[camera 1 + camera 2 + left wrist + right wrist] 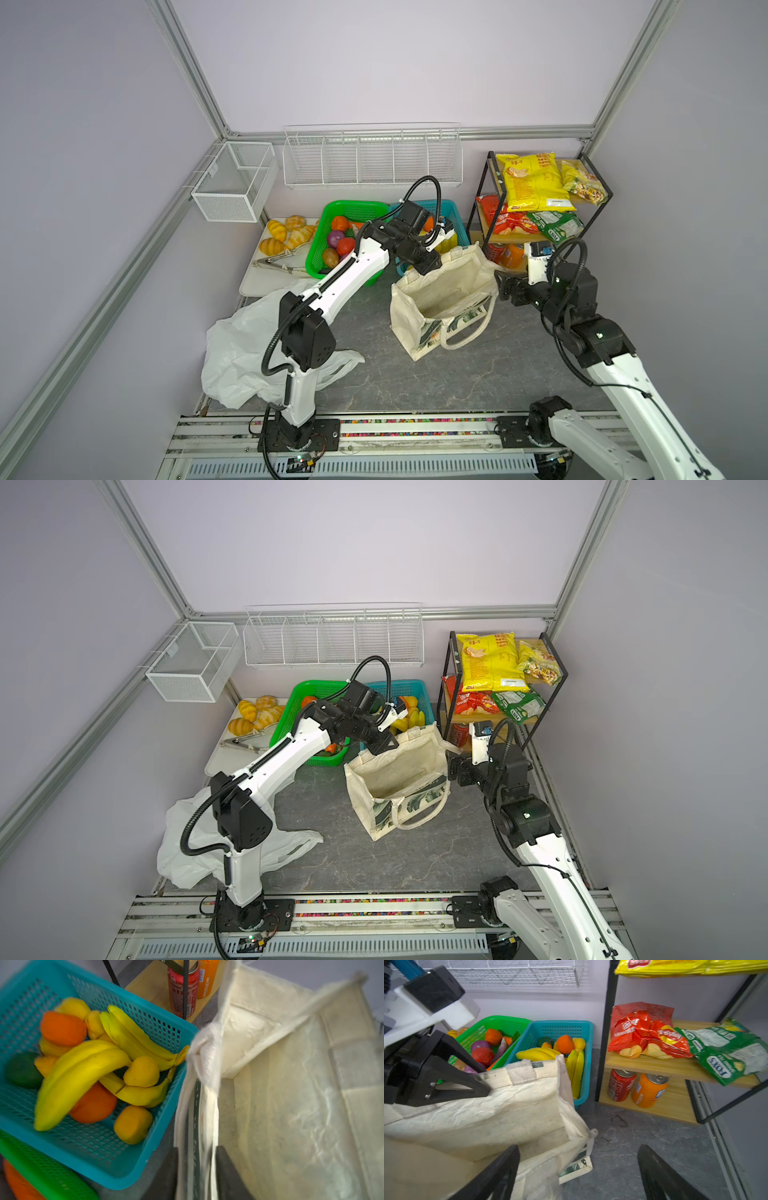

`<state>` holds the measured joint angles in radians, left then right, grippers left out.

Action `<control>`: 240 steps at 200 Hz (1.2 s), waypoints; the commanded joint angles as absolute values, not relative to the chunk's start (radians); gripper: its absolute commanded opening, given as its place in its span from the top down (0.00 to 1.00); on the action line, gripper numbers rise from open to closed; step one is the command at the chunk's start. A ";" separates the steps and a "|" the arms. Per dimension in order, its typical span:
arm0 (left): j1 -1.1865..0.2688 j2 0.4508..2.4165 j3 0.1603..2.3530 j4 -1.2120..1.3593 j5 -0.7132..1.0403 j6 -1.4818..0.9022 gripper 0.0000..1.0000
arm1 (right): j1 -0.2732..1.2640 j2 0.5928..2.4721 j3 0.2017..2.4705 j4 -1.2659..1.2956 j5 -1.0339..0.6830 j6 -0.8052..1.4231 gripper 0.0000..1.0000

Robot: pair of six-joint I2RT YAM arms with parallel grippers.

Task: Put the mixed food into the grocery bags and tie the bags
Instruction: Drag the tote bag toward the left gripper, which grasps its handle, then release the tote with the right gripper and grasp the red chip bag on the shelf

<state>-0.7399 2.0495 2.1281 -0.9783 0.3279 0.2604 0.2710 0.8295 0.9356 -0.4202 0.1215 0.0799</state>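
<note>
Upper centre in both top views: white wire rack (pixel 372 160), mesh box (pixel 232 183) to its left. Below: tray (pixel 262 284) holding croissants (pixel 286 235) and tongs (pixel 276 262). Green basket (pixel 353 206) with purple onion (pixel 335 238), teal basket (pixel 560 1026) touching it. Right: shelf unit (pixel 633 1066), big yellow chip bag (pixel 534 183) on top, red can (pixel 620 1084) and orange can (pixel 649 1089) on the bottom shelf.

white plastic bag (pixel 237 345) half hidden behind left arm (pixel 353 274), teal basket (pixel 457 220) mostly covered by its wrist, bananas (pixel 83 1072) blurred in left wrist view, canvas tote (pixel 417 330) lettering too small to read
</note>
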 commanded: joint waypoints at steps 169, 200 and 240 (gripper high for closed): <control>-0.543 1.468 1.151 -0.114 0.491 -0.518 1.00 | -0.139 1.250 0.859 0.282 -0.132 0.820 0.15; -0.544 1.453 1.141 -0.109 0.485 -0.508 1.00 | -0.140 1.357 0.926 0.356 -0.115 0.870 0.20; -0.544 1.446 1.133 -0.103 0.489 -0.493 1.00 | -0.154 1.490 1.012 0.374 -0.100 0.946 0.16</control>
<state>-0.5438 1.4715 1.1381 -0.1780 0.4805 -0.4961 -0.1429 1.4261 0.9512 0.2962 -0.1043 0.8532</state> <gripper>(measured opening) 0.047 0.828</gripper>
